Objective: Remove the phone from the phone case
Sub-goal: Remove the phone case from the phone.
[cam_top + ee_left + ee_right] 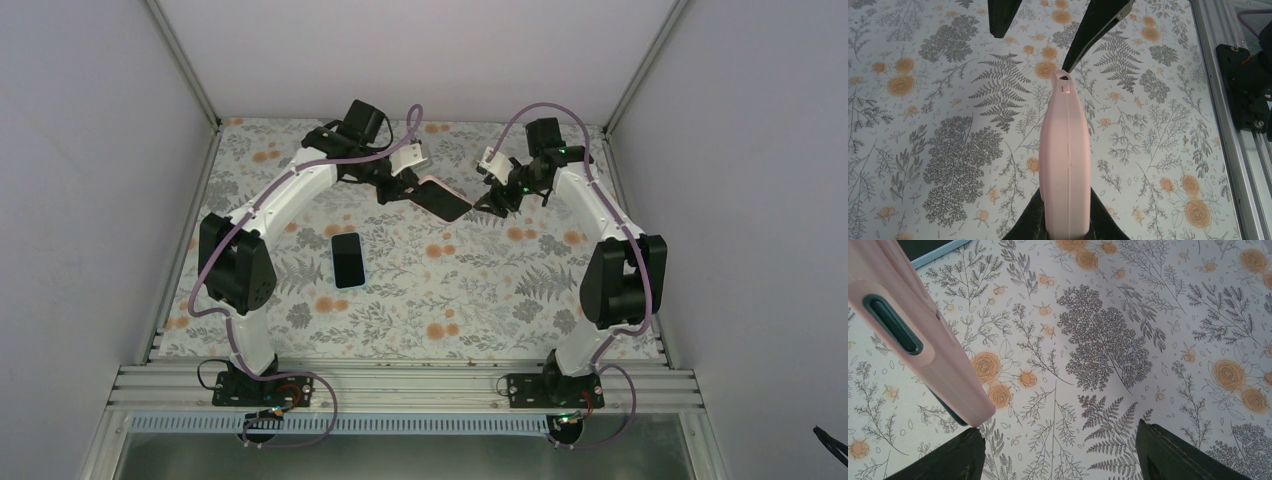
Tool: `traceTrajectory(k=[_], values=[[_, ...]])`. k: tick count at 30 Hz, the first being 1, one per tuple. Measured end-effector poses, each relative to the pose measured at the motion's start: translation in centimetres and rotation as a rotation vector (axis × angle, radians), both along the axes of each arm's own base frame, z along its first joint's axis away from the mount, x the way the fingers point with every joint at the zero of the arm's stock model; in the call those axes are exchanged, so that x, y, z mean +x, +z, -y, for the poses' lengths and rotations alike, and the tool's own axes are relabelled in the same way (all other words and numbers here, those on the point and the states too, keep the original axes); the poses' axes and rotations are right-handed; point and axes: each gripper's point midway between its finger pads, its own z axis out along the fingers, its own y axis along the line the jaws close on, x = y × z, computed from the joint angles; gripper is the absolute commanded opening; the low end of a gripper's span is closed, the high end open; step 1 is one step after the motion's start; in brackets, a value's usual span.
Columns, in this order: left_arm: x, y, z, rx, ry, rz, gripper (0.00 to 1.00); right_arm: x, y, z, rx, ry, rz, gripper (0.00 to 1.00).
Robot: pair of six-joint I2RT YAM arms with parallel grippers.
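Phone case (1065,160), pink, with the phone (443,201) seemingly inside, is hanging above the bench (948,100), pinched at one end by my left end effector (1066,226). My right end effector (1060,455) is standing spread beside the free corner; I am aiming to catch only the case's lip and peel gently.

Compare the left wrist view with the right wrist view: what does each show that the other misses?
Left wrist only: the left gripper shut on one end of the pink case, and the metal rail beside the floral cloth. Right wrist only: a dark button slot in the case's side, and a corner of the blue-rimmed phone lying on the cloth. Both: the case held above the cloth, and the open right gripper.
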Motion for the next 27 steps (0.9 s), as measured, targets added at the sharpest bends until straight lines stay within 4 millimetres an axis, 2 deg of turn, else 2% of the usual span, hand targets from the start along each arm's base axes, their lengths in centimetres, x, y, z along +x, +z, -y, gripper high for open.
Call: traceTrajectory(k=[15,27], values=[[0.0,0.0,0.0,-0.002,-0.001,-0.001,0.02,0.0,0.1,-0.1,0.009,0.001,0.000,0.77],[0.0,0.1,0.0,0.000,-0.003,-0.008,0.02,2.6,-0.1,-0.7,0.001,-0.033,-0.006,0.78]])
